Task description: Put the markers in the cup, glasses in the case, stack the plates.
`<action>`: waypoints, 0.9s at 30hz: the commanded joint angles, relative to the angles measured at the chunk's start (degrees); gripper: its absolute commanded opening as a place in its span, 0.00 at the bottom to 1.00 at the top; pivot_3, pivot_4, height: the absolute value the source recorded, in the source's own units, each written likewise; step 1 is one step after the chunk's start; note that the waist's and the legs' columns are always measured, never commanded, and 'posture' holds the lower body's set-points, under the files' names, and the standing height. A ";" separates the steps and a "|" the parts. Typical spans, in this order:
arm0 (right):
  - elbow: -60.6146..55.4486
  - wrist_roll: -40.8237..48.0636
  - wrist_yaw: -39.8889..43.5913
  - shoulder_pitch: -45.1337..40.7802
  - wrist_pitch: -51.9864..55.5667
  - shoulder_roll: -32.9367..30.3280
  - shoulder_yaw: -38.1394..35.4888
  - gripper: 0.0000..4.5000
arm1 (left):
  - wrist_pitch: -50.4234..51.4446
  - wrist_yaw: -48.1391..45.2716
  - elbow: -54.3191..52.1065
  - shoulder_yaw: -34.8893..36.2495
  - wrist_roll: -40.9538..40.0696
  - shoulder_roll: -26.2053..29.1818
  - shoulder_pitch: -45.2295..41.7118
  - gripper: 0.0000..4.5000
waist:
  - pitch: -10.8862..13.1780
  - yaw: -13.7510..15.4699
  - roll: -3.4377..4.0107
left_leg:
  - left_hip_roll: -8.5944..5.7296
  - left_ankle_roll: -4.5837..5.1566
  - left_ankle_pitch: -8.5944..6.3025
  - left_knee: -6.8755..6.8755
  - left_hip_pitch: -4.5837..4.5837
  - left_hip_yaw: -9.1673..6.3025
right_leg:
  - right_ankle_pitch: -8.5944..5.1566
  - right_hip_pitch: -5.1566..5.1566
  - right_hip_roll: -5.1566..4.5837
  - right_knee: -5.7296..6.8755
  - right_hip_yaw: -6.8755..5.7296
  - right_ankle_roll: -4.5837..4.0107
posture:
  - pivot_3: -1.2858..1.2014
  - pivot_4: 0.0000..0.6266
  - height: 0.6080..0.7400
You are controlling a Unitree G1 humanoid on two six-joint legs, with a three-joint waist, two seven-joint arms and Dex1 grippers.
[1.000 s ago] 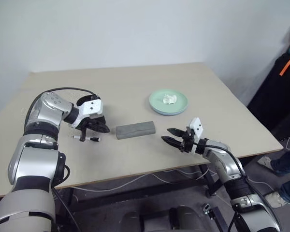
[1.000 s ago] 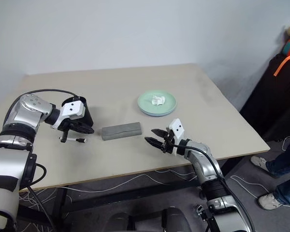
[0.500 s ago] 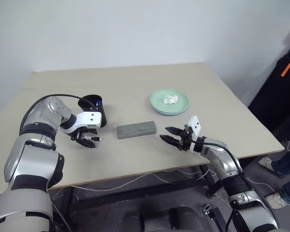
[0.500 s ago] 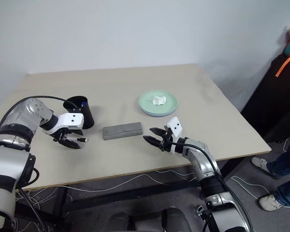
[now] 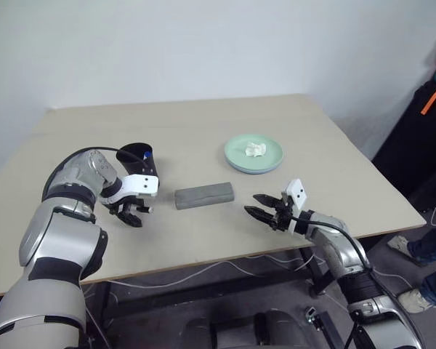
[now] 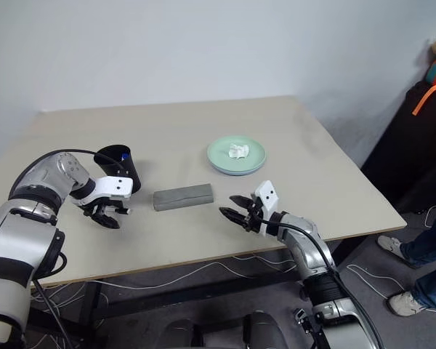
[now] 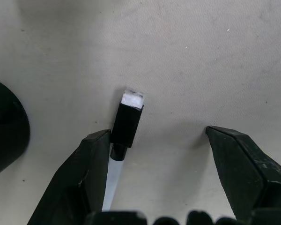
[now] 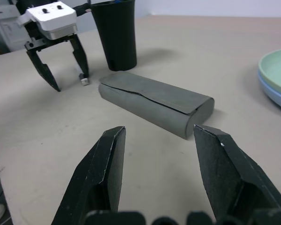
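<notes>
Since a second ago the left gripper (image 5: 133, 216) has swung down off the tall matte black tapered cup (image 5: 142, 166) and spread its fingers, pointing down over the white-bodied marker with black ends (image 5: 140, 209) lying flat on the beige table (image 5: 203, 131), beside the cup. The left wrist view shows the marker's black end against one finger (image 7: 91, 164), its body partly hidden. In the right wrist view, the right gripper (image 8: 161, 164), spread and empty, faces the grey oblong case (image 8: 154, 103), closed, lengthwise across.

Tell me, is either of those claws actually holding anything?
No. The left gripper stands open over the white marker lying on the table; the right gripper is open and empty.
</notes>
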 commanded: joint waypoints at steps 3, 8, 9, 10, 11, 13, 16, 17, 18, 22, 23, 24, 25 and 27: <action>-3.54 0.53 -0.61 0.07 0.28 -0.32 -1.15 0.55 | 0.16 -1.40 0.02 0.37 -0.12 -0.52 -1.35 0.33 | 0.00 0.05 0.00 | -0.01 0.01 0.00 0.01 0.00 -0.02 | 0.00 0.02 -0.02 0.00 -0.02 0.00 | 0.52 0.00 1.00; -3.31 0.47 -0.61 -0.20 0.33 -0.19 -1.10 0.55 | 0.21 -2.03 -0.08 0.73 -0.48 -0.49 -1.40 0.03 | 0.00 0.01 0.00 | 0.00 -0.05 -0.03 0.05 0.01 -0.01 | 0.00 0.03 -0.02 0.02 -0.01 0.00 | 0.52 0.00 1.00; -3.08 0.44 -0.58 -0.41 0.27 -0.11 -1.05 0.55 | 0.12 -2.17 -0.12 0.82 -0.58 -0.40 -1.40 0.03 | 0.00 0.02 0.00 | 0.00 -0.05 -0.03 0.04 0.01 -0.02 | 0.00 0.02 -0.02 0.02 -0.01 0.00 | 0.52 0.00 1.00; -2.94 0.41 -0.56 -0.55 0.23 -0.07 -1.02 0.55 | 0.05 -2.25 -0.15 0.88 -0.63 -0.34 -1.39 0.03 | 0.00 0.02 0.00 | 0.00 -0.05 -0.03 0.04 0.00 -0.02 | 0.00 0.02 -0.02 0.02 -0.01 0.00 | 0.52 0.00 1.00; -2.73 0.38 -0.50 -0.75 0.17 0.02 -0.94 0.55 | -0.27 -2.44 -0.27 1.11 -0.88 -0.18 -1.31 0.03 | 0.00 0.02 0.00 | 0.00 -0.04 -0.02 0.04 0.00 -0.02 | 0.00 0.02 -0.02 0.02 -0.01 0.00 | 0.52 0.00 1.00; -2.43 0.32 -0.36 -1.07 0.06 0.18 -0.78 0.55 | -1.50 -3.06 -0.68 2.06 -1.96 0.03 -1.19 0.03 | 0.00 0.02 0.00 | 0.00 -0.03 -0.02 0.04 -0.01 -0.01 | 0.00 0.01 -0.01 0.01 -0.01 0.00 | 0.52 0.00 1.00; -2.25 0.29 -0.19 -1.17 -0.07 0.22 -0.75 0.55 | -2.90 -5.32 -1.65 5.31 -5.81 -0.28 -1.65 0.03 | 0.01 0.03 -0.02 | 0.00 0.07 0.04 0.04 -0.06 -0.03 | 0.00 -0.02 -0.01 -0.01 -0.02 0.00 | 0.52 0.00 1.00; -2.25 0.31 -0.11 -1.12 -0.07 0.19 -0.76 0.55 | -3.41 -6.03 -2.20 6.98 -7.72 -0.48 -1.91 0.03 | 0.01 0.03 -0.02 | 0.00 0.09 0.05 0.04 -0.07 -0.02 | 0.00 -0.01 -0.01 -0.02 -0.03 0.00 | 0.52 0.00 1.00; -2.30 0.33 0.00 -1.01 -0.09 0.13 -0.78 0.55 | -3.49 -6.88 -2.71 8.32 -9.30 -0.67 -2.17 0.03 | 0.01 0.03 -0.03 | -0.01 0.10 0.05 0.04 -0.07 -0.02 | 0.00 -0.02 -0.02 -0.02 -0.02 0.00 | 0.52 0.00 1.00; -2.26 0.29 0.33 -0.77 -0.04 0.12 -0.61 0.55 | -1.69 -10.44 -5.91 15.41 -17.60 -1.34 -3.72 0.03 | 0.01 0.01 -0.03 | 0.00 0.10 0.05 0.04 -0.08 -0.03 | 0.00 -0.01 -0.02 -0.02 -0.03 0.00 | 0.52 0.00 1.00; -2.21 0.28 0.39 -0.79 -0.03 0.18 -0.54 0.55 | -0.67 -10.90 -7.11 17.82 -20.37 -1.45 -4.27 0.03 | 0.02 -0.01 -0.04 | 0.00 0.11 0.06 0.05 -0.08 -0.03 | 0.00 -0.02 -0.01 -0.02 -0.03 0.00 | 0.52 0.00 1.00; -2.19 0.28 0.45 -0.77 -0.04 0.19 -0.49 0.55 | -0.08 -11.14 -8.35 19.81 -22.71 -1.57 -4.56 0.03 | 0.03 -0.01 -0.05 | 0.00 0.13 0.07 0.05 -0.08 -0.03 | 0.00 -0.02 -0.01 -0.01 -0.03 0.00 | 0.52 0.00 1.00; -2.15 0.28 0.53 -0.77 -0.04 0.19 -0.44 0.55 | 0.78 -10.20 -9.52 21.72 -24.69 -1.69 -4.93 0.03 | 0.03 -0.01 -0.06 | 0.00 0.14 0.07 0.04 -0.08 -0.04 | 0.00 -0.02 0.00 -0.01 -0.03 0.00 | 0.52 0.00 1.00; -2.12 0.33 0.82 -0.72 -0.02 0.13 -0.31 0.55 | 2.62 -7.45 -11.90 25.81 -28.86 -1.95 -5.69 0.03 | 0.03 -0.02 -0.06 | 0.00 0.14 0.08 0.04 -0.05 -0.03 | 0.00 0.00 0.00 -0.01 -0.02 0.00 | 0.52 0.00 1.00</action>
